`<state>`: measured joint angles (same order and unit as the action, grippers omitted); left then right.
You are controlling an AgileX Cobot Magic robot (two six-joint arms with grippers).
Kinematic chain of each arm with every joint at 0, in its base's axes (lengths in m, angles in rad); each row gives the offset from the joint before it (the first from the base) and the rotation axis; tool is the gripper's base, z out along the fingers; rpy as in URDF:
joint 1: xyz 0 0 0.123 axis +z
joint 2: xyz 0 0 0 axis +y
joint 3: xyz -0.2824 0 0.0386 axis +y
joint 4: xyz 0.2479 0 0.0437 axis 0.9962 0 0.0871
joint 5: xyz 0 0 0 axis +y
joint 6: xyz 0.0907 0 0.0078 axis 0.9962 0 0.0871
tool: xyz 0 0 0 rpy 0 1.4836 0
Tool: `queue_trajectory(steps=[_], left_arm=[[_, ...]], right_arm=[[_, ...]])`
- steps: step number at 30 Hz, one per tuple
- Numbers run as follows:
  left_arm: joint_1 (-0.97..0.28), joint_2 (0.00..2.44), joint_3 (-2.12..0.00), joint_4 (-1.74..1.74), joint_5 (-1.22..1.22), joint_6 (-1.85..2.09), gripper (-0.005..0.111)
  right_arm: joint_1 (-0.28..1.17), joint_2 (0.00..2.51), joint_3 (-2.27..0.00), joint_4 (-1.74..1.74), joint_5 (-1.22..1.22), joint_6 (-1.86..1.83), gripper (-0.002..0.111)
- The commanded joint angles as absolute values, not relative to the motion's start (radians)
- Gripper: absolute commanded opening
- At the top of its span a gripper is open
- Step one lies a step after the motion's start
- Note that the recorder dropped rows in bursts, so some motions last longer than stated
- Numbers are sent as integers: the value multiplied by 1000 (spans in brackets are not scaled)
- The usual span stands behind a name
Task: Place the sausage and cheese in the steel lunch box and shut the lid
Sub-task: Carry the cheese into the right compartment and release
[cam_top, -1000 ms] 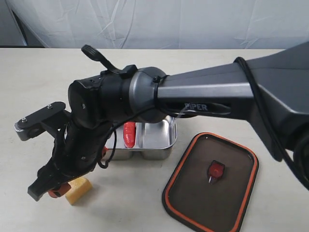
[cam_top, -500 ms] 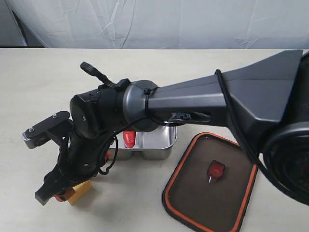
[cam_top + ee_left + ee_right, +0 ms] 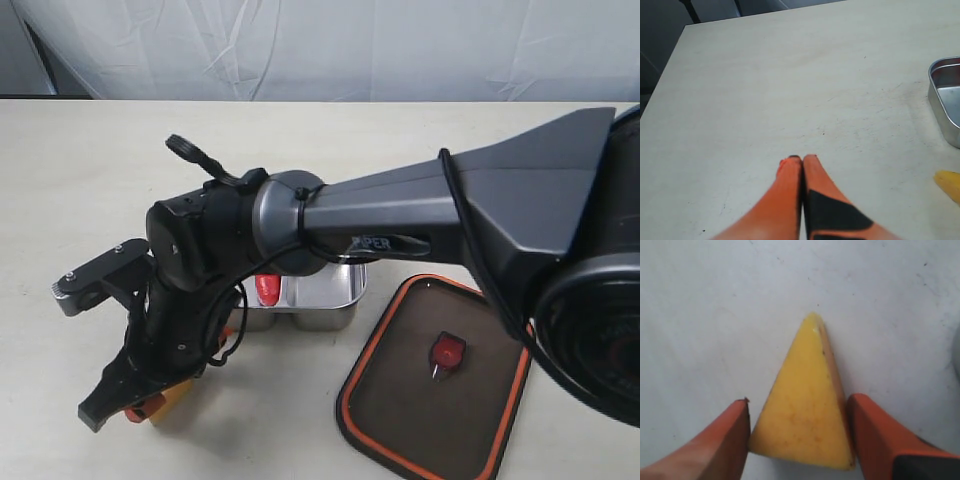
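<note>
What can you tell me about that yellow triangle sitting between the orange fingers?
The cheese is a small pale yellow wedge, triangular, matte and faintly speckled like foam or soft plastic, with a darker side face. It lies flat on the pale table, outside the steel lunch box, tip pointing away from the right gripper. The orange fingers flank its wide end closely; whether they touch it yet is unclear.
</note>
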<state>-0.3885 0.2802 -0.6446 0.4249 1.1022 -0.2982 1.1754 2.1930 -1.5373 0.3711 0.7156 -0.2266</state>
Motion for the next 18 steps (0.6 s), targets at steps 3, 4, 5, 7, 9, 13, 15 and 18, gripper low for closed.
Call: queue_trajectory(steps=[3,4,5,7,9,13,15,18], left_arm=[[-391,273,-645,441,1100,-304,0],[-391,273,-645,441,1100,-304,0],[-391,273,-645,441,1100,-304,0],[-391,273,-645,441,1100,-304,0],[-391,273,-645,441,1100,-304,0],[-391,273,-645,443,1102,-304,0],[-391,273,-645,446,1108,-304,0],[-391,273,-645,451,1120,-304,0]], right_arm=[[1177,2191,-1542,402,776,-226,5],[1177,2191,-1542,410,779,-226,0],[1177,2191,-1542,419,785,-226,-1],[1177,2189,-1542,426,797,-226,-1],[1177,2177,-1542,433,807,-226,-1],[1177,2116,-1542,423,812,-234,-1],[1175,2058,-1542,380,816,-236,-1],[1175,1960,-1542,178,845,-176,-1]])
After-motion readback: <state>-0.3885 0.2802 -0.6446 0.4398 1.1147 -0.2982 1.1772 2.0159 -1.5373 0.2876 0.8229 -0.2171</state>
